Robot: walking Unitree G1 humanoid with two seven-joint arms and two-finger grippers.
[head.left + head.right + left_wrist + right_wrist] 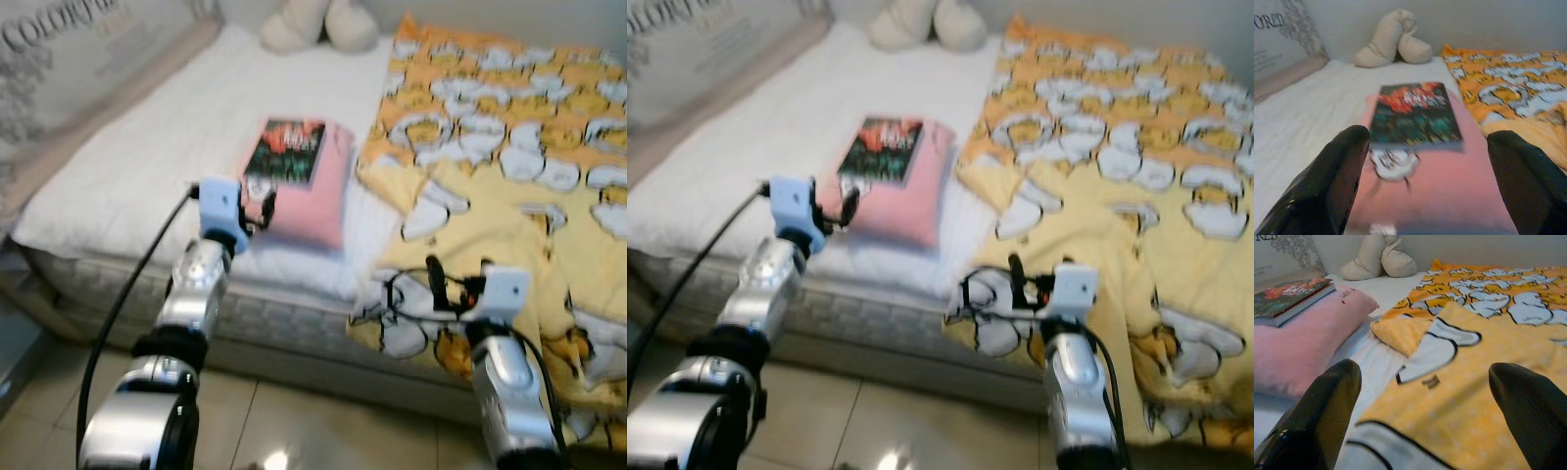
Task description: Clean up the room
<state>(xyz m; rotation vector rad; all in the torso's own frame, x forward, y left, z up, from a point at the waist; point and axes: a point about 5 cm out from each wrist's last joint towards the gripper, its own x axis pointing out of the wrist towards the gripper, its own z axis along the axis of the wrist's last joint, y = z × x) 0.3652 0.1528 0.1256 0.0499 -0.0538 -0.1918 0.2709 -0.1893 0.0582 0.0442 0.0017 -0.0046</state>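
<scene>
Book [285, 150] with a dark cover and red lettering is lying flat on top of a pink pillow [312, 201], which sits on the white sheet of the bed [137, 166] roughly in the middle, near the front edge. Right next to the pillow there's a yellow and orange blanket [509, 186] with white cartoon shapes, rumpled and draped over the bed's front edge on the robot's right. At the head of the bed a beige plush toy [1392, 40] leans against the wall. Both silver arms are stretched forward over the tiled floor [294, 421] toward the mattress. Left gripper [1422, 181] is held up at the near end of the pillow, pointing straight at the book, fingers [1327, 186] spread wide with nothing between them. Right gripper [1425, 416] hovers low over the blanket near the bed's front edge, also spread wide and empty, with the pillow and book off to its left side. Whole head view is a bit blurry
</scene>
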